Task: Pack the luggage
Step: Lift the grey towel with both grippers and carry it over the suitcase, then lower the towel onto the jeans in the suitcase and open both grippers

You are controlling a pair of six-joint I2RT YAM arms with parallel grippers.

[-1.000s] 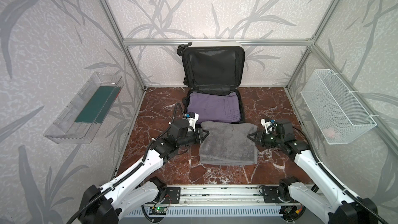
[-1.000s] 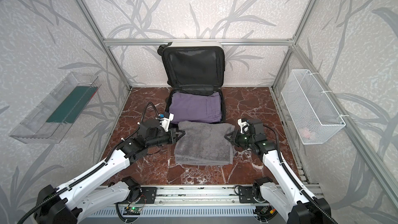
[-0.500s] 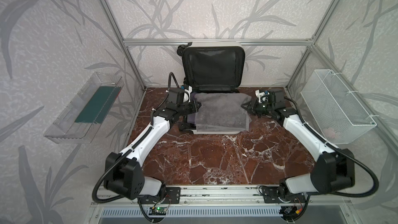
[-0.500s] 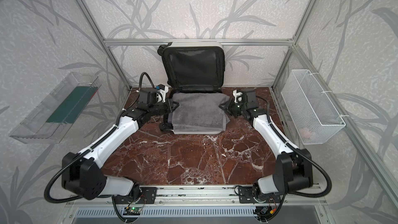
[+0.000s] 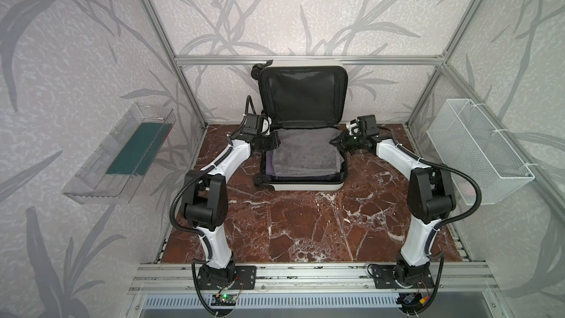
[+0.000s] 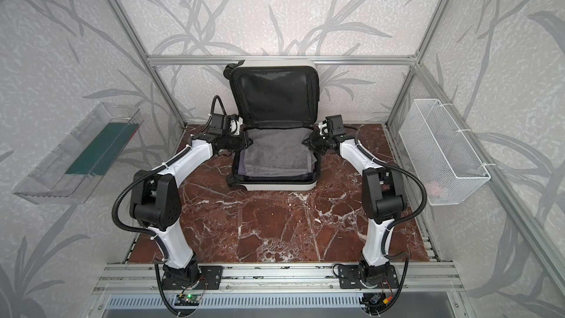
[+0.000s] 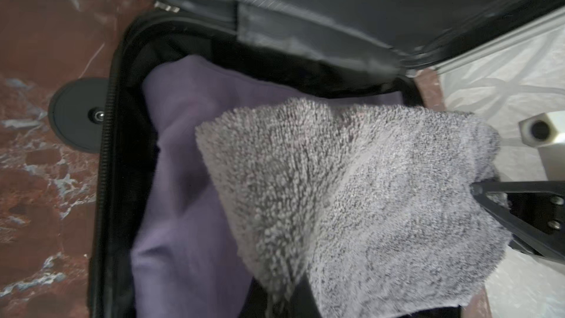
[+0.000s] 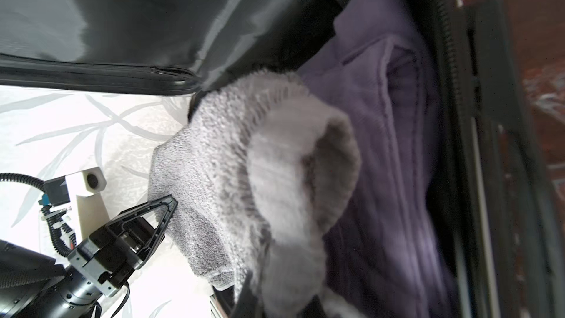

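Both arms carry the grey towel (image 5: 304, 154) off the bare floor into the luggage (image 5: 305, 185), which lies open by the back wall in both top views | left wrist: right gripper (image 7: 474, 191) pinches a towel corner above the purple garment (image 7: 183, 178) | right wrist: left gripper (image 8: 171, 205) pinches the opposite corner | letting go looks next

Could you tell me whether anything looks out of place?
Nothing spilled or damaged; the fluffy grey towel sits unevenly in the white hard-shell suitcase, its far corners pinched up by the left gripper and right gripper.
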